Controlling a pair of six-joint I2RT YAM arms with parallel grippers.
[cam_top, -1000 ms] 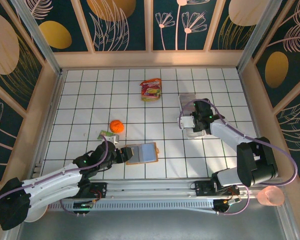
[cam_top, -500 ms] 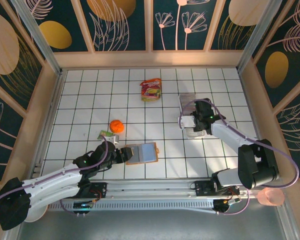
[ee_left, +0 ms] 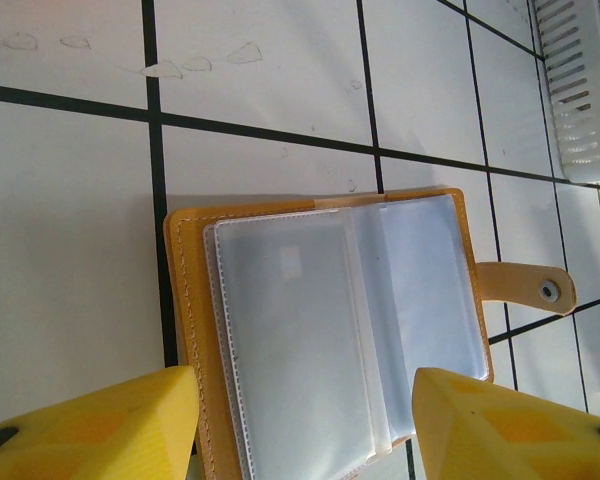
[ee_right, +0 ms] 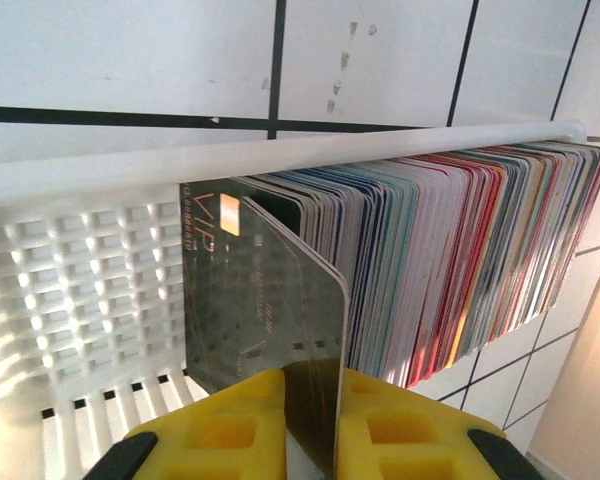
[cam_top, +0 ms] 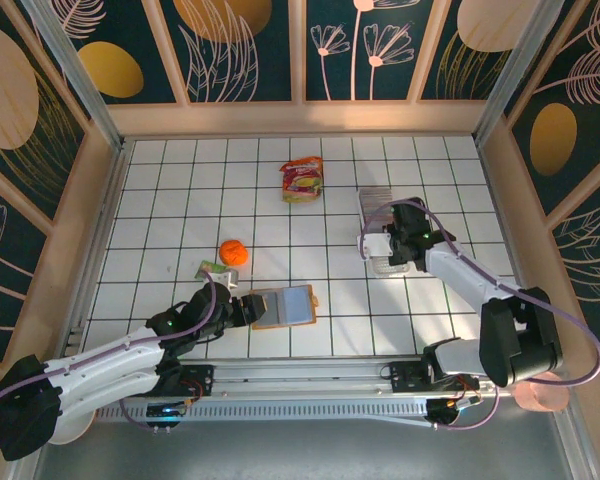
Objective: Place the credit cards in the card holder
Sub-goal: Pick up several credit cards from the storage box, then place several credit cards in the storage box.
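Card holder (cam_top: 285, 306) lies flat and open on the table (cam_top: 160, 200), close to the near edge, roughly in the middle. The left gripper (cam_top: 244, 308) is right at its left end, one finger on each side. Just behind and left of that sits a small packet (cam_top: 212, 269), with a ball (cam_top: 232, 252) right behind it. The snack packet (cam_top: 302, 180) is further back, centre. Off to the right is the tray (ee_right: 70, 260), with the credit cards (ee_right: 460, 250) standing on edge in a row inside. The right gripper (cam_top: 382, 250) is above it, with one card (ee_right: 250, 300) between its fingers right beside the row.
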